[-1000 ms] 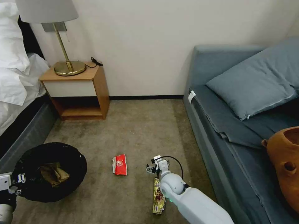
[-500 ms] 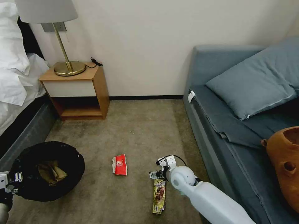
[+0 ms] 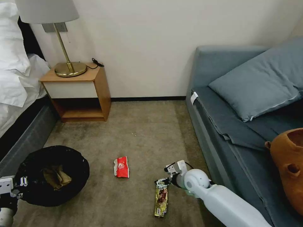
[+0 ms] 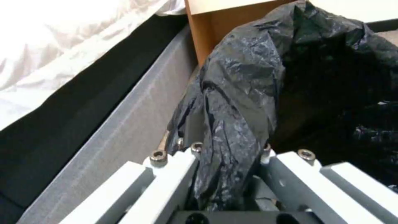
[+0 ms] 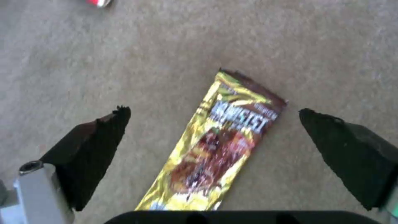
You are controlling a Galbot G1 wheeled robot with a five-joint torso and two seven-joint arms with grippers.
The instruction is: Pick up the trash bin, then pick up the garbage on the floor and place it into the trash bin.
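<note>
Right gripper (image 3: 163,181) poised, jaws wide apart and empty, over the upper end of the gold-brown snack wrapper (image 3: 161,198) on the carpet (image 3: 139,135).

In the head view the wrapper is lying at lower centre of the frame, its long axis running almost straight up and down the picture. In the right wrist view the wrapper (image 5: 215,146) is sitting between the two dark fingertips (image 5: 99,137), so its narrow width is lying across the closing line; the right arm is by far the nearer one. The left gripper (image 4: 226,174) is clamping a fold of the black bag of the trash bin (image 3: 52,175) at lower left, with a crumpled tan paper bag (image 3: 56,176) lying inside. The red snack packet (image 3: 121,166) is lying between the bin and the wrapper, apart from both.
</note>
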